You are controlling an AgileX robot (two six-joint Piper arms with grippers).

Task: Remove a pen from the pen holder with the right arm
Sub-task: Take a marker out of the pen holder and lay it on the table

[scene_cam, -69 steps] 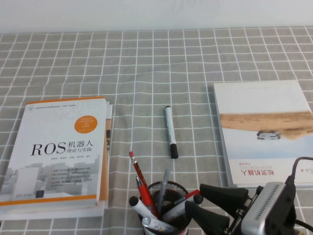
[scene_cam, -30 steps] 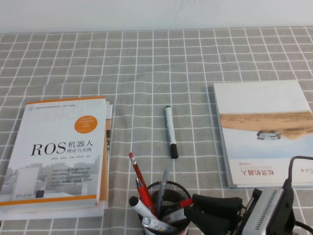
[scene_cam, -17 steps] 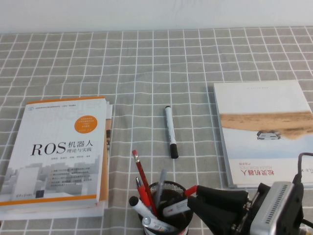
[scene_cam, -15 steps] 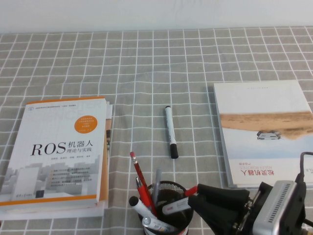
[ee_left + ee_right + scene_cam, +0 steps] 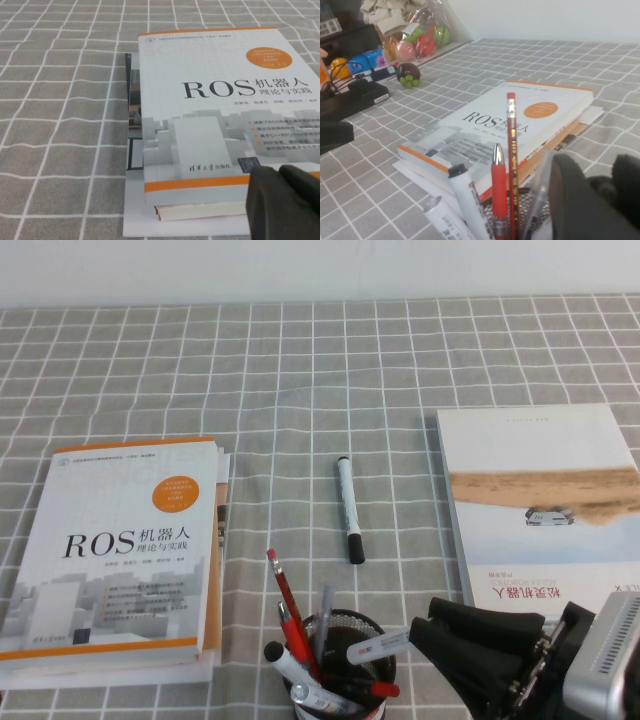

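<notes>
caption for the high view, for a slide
right end effector grips a white pen at the mesh pen holder; left end effector off-frame near the ROS book

The high view's near corner crops the right gripper [image 5: 414,632], jaws seemingly clamped on the white pen [image 5: 378,648]. Over the ROS book [image 5: 200,125], the left gripper [image 5: 278,176] shows only a blurred, cropped tip.

A grey cloth with a white grid covers the surface [image 5: 320,370]. On its left a stack of books, the ROS book [image 5: 120,540] on top, rests on a white sheet [image 5: 135,220]. A white marker [image 5: 348,508] with a black cap lies in the middle, well apart from both books. A pale book [image 5: 545,500] lies flat on the right. A black mesh pen holder [image 5: 350,616] stands upright at the near edge.
</notes>
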